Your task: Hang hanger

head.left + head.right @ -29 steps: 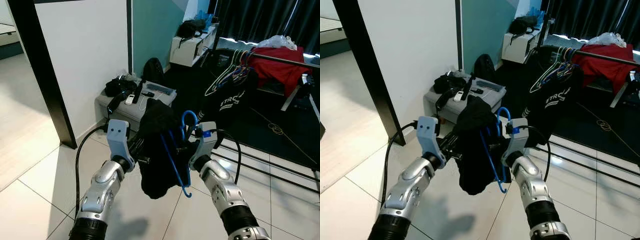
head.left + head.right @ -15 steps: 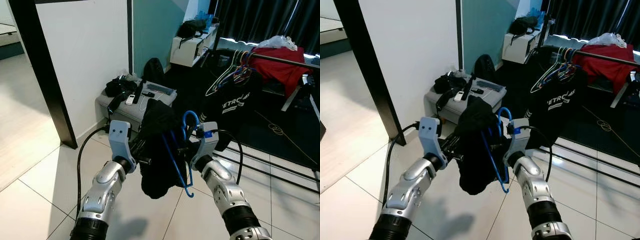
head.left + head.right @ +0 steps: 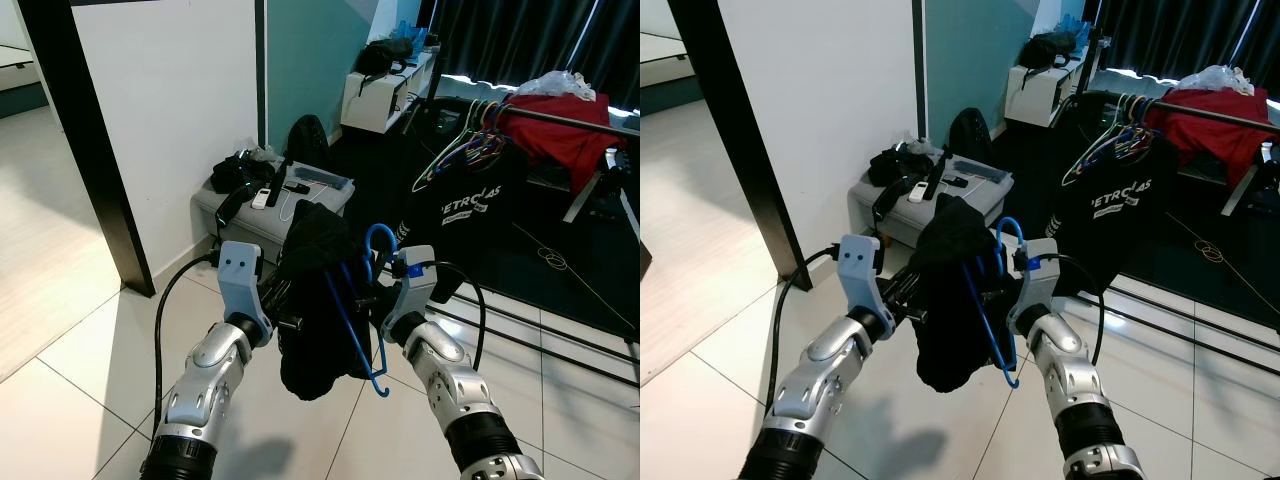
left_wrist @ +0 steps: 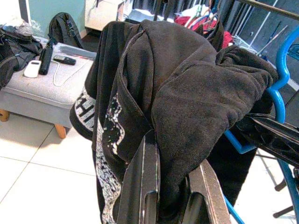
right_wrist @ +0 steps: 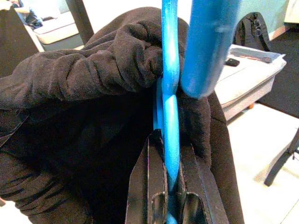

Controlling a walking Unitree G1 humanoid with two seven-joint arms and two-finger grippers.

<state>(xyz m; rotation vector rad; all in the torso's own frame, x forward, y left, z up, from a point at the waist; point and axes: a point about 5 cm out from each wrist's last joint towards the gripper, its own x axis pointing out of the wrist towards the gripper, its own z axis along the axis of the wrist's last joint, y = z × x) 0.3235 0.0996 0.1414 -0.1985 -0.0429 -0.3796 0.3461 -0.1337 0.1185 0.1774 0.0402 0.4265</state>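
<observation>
A bright blue plastic hanger (image 3: 362,300) draped with a soft, fleecy black garment (image 3: 318,300) printed in cracked white lettering hangs between both arms above the glossy white tiled floor (image 3: 60,400). The right gripper (image 5: 169,205) pinches the hanger's smooth blue bar; the left gripper (image 4: 170,196) is clamped on a fold of the garment. Open tile lies left, up to the white wall's black edge (image 3: 80,150). The dark metal clothes rail (image 3: 560,117) sits just as near as a second ago
</observation>
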